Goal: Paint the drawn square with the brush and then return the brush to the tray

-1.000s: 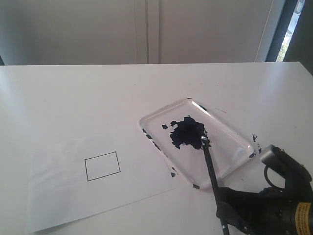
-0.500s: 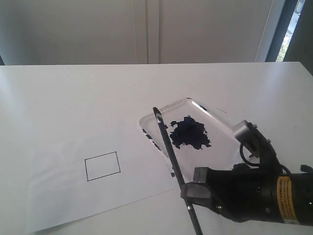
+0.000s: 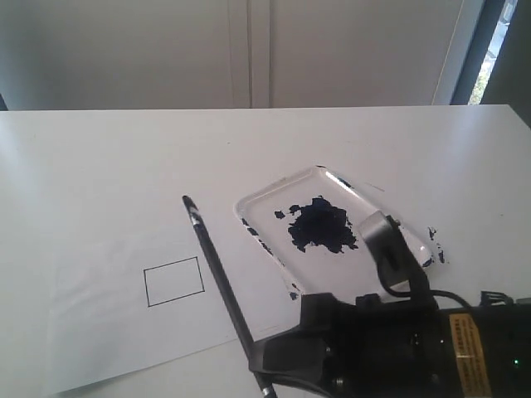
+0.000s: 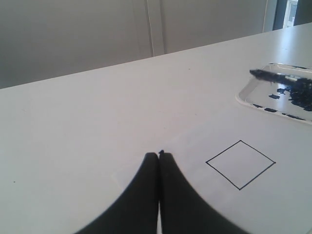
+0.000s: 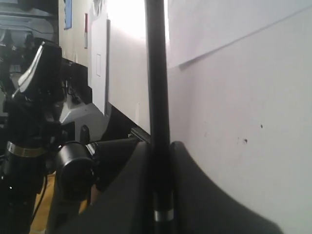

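The brush (image 3: 217,274) is a long black stick that slants up from my right gripper (image 3: 264,365), which is shut on its handle near the table's front edge. Its dark tip (image 3: 187,201) hangs in the air near the far edge of the drawn square (image 3: 174,281), apart from it. The square's inside is plain white. The clear tray (image 3: 390,217), with a dark blue paint blob (image 3: 322,224), lies to the right of the brush. In the right wrist view the handle (image 5: 157,87) is clamped between the fingers (image 5: 141,165). My left gripper (image 4: 159,155) is shut on nothing, short of the square (image 4: 240,164).
The square is drawn on a white paper sheet (image 3: 99,323) at the front left of the white table (image 3: 124,157). Blue specks dot the tray's rim and the table by its right corner (image 3: 433,236). A grey wall stands behind the table.
My right gripper has lifted the brush out of the paint blob and carried it left along the front edge. The tip has swung from the tray over to near the far edge of the square.
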